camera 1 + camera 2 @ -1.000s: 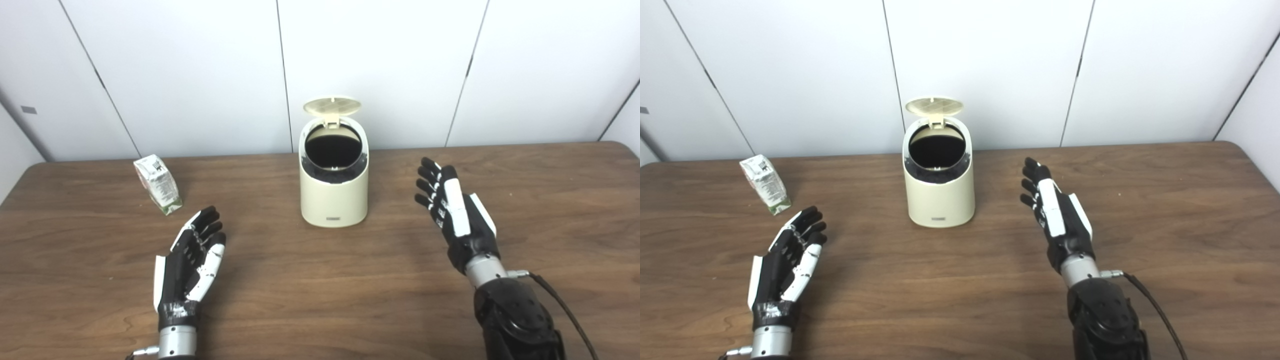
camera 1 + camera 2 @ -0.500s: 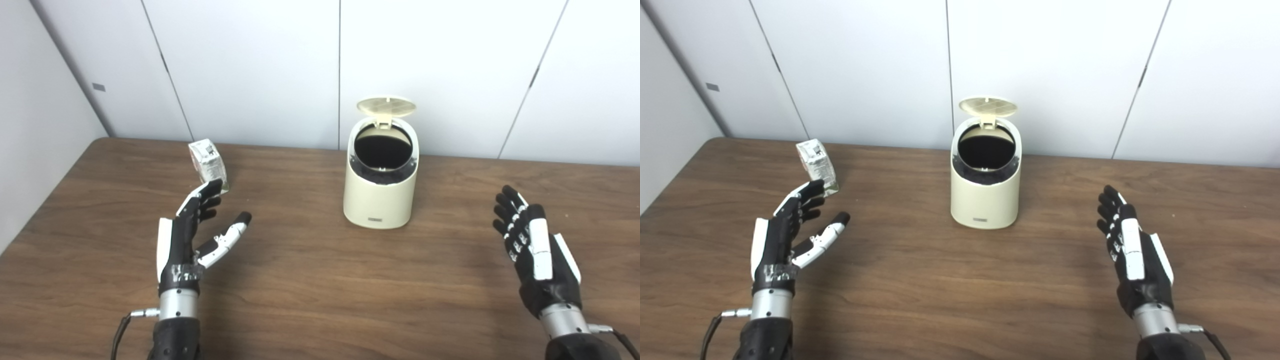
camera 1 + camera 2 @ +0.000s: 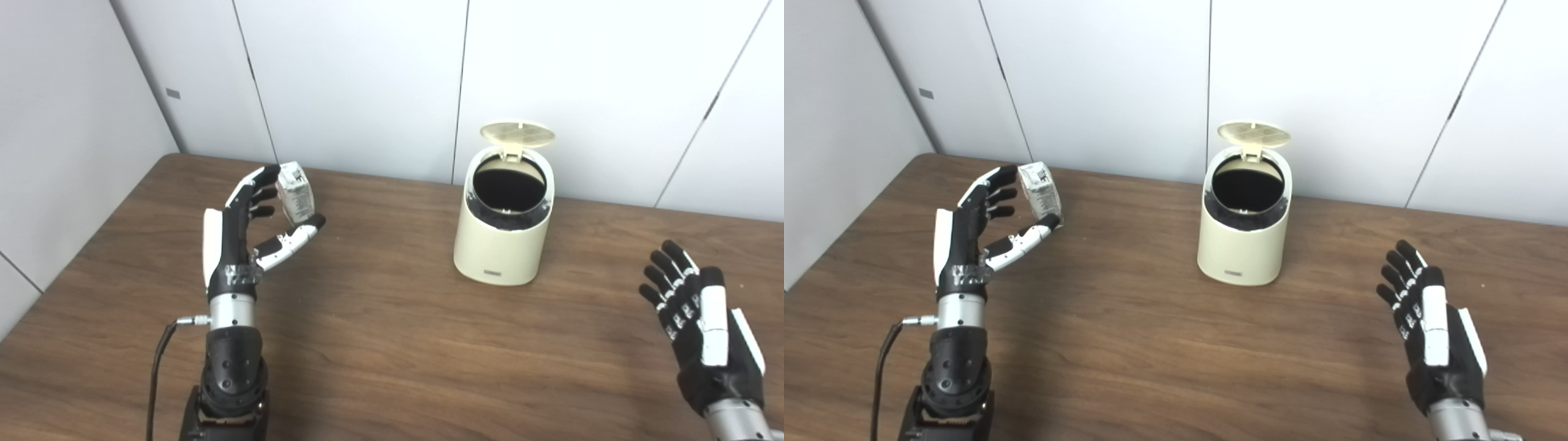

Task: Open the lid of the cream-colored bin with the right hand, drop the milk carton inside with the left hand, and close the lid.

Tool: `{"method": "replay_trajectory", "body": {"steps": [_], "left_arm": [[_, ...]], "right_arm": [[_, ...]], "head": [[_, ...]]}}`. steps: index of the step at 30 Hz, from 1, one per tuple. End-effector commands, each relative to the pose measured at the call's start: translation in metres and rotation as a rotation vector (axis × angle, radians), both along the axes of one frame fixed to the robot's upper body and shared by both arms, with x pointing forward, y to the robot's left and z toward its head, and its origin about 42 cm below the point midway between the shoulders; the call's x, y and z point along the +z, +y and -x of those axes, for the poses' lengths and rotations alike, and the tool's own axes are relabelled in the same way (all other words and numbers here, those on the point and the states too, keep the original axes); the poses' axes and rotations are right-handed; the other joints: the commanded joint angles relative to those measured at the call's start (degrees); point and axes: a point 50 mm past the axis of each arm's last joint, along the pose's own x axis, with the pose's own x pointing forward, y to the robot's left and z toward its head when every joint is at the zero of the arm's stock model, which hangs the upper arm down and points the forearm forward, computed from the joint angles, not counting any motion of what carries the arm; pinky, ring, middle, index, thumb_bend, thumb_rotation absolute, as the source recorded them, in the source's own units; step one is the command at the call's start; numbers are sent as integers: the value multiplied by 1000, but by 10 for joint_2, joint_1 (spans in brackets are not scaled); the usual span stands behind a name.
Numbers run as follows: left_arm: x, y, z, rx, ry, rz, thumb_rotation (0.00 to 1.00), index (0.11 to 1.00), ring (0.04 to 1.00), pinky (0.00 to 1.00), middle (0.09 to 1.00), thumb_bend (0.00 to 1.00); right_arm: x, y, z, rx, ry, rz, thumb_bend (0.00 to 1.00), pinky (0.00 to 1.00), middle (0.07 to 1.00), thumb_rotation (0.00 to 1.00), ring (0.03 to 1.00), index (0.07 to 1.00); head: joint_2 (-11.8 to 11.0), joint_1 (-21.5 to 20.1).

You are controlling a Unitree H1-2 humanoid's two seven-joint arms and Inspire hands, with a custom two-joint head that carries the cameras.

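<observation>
Left robot hand (image 3: 245, 229): I have it raised over the counter (image 3: 380, 343), fingers spread and thumb swung out, cupped toward the milk carton (image 3: 295, 199) but not clamped on it. I cannot tell whether the fingertips touch the carton.
Right robot hand (image 3: 704, 327): held open with fingers apart and nothing in it, low at my right, well apart from the bin.
Milk carton: just beyond the left robot hand's fingertips, between fingers and thumb, standing tilted. Small white box with dark print and a folded gable top.
Cream-colored bin (image 3: 505, 236): well to the right of my left robot hand and ahead-left of my right one. Smooth, rounded plastic tub, dark inside.
Lid (image 3: 517, 133): flipped up at the back of the bin, a round disc with a ribbed underside, leaving the mouth open.
Risk, grasp: as I judge it, closing from this angle could tip the leaning carton over or push it away, since waxed card is light and slick.
Risk, drop: the mouth looks only somewhat wider than the carton; a crooked release could catch the rim or knock the light bin.
Risk, lid: a brush against the upright lid could swing it shut early.
Counter: dark wood-grain top, flat and smooth.
</observation>
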Motion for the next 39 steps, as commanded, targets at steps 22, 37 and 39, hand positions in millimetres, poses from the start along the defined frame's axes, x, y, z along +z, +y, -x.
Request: {"method": "replay_trajectory", "body": {"steps": [22,37,39], "left_arm": [[19,56,-92,33,9,-161,93,850,825,665,860,860],[13,73,-118,27,141,-184,80,906,883,809,924,888],[14,74,-120,21,166,-183,78,916,888,806,936,887]], "right_arm": [[23,11,1,7,-29,1,550,864,925,1000,908,923],[24,13,0,2,-18,6,531,855,919,1000,906,920],[24,14,0,2,-18,5,533,861,920,1000,912,923]], "head": [[-1,-5],[0,-10],[1,-10]]}}
